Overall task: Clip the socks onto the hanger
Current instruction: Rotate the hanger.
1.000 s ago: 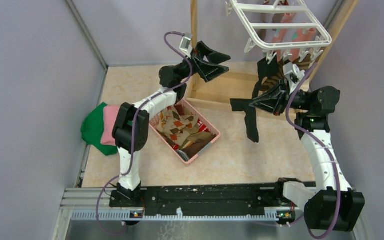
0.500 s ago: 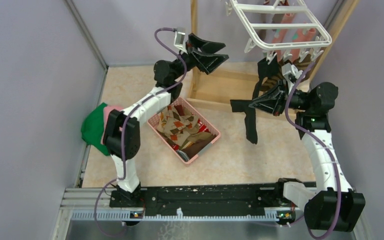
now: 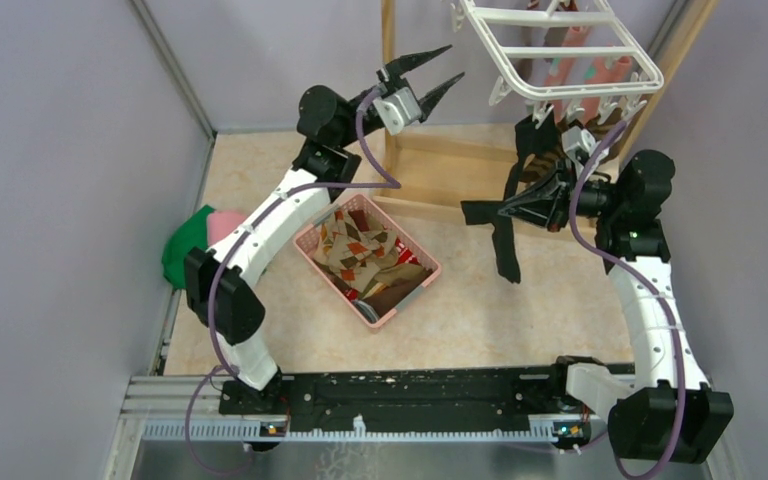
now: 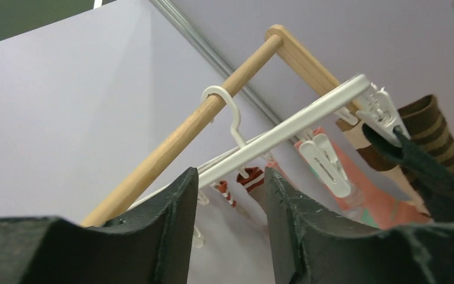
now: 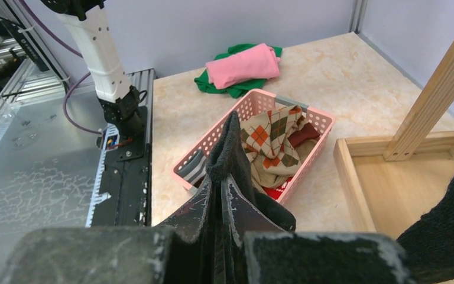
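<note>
While the right hand [image 3: 502, 211] clamps a limp black sock [image 3: 507, 262], the left hand [image 3: 453, 62] holds its tapered jaws apart.

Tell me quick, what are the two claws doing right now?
Left gripper: open, holding nothing.
Right gripper: closed on the black sock.

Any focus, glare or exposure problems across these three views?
Top external: even light, soft shadows, sharp; the hanger is cropped by the top edge. Left wrist: the left tool fills the bottom as a dark mass, hanger crisp against the pale wall. Right wrist: the right tool and black sock are near-black with little detail; the pink basket is sharp.
</note>
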### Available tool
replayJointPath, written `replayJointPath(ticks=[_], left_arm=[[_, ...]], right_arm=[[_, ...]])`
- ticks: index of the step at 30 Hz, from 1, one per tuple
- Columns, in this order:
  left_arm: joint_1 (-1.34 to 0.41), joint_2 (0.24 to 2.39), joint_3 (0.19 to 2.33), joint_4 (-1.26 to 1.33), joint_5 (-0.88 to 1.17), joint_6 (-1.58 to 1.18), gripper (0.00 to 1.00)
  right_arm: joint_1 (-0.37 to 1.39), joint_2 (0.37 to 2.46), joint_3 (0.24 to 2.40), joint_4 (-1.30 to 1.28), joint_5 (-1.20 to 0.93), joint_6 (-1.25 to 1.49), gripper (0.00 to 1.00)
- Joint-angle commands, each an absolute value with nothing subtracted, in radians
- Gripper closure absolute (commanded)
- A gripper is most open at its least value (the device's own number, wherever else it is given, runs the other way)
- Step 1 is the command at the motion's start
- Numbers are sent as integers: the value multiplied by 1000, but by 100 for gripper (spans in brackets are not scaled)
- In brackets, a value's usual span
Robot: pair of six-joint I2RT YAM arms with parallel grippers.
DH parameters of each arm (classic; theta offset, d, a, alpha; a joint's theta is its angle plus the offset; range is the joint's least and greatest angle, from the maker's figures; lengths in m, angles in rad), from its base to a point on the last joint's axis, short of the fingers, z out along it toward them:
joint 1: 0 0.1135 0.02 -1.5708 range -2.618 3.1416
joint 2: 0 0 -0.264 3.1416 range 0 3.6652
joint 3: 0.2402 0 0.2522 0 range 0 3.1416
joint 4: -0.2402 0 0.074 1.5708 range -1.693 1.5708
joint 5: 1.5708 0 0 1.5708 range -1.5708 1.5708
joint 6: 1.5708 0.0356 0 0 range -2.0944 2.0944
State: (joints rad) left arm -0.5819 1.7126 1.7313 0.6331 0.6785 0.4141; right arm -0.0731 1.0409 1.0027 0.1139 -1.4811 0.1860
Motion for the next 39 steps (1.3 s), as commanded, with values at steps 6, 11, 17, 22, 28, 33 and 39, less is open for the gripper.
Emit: replayJointPath(ticks=[6, 11, 17, 22, 28, 33, 39], left_arm=[[-586, 1831, 1842, 622, 708, 682, 45], [-586, 1828, 1823, 668, 692, 729, 40], [-587, 1719, 1568, 904, 689, 565, 39], [-586, 1614, 1354, 1042, 675, 417, 39], [-587, 1517, 1173, 1131, 674, 227, 39], [-586, 1478, 1080, 1140, 692, 124, 38], [-586, 1461, 1028, 1124, 724, 26, 37]], right_arm=[[-93, 1034, 1101, -122, -1377, 6, 100], [-100, 1032, 1021, 79, -1091, 221, 100], [-99, 1035, 1006, 68, -816, 294, 100], [-160, 1016, 1019, -18, -636, 316, 100], [-269, 1012, 1061, -61, -570, 314, 100], [-349, 1020, 1073, -46, -581, 323, 100], [-431, 1051, 1098, -7, -601, 331, 100]])
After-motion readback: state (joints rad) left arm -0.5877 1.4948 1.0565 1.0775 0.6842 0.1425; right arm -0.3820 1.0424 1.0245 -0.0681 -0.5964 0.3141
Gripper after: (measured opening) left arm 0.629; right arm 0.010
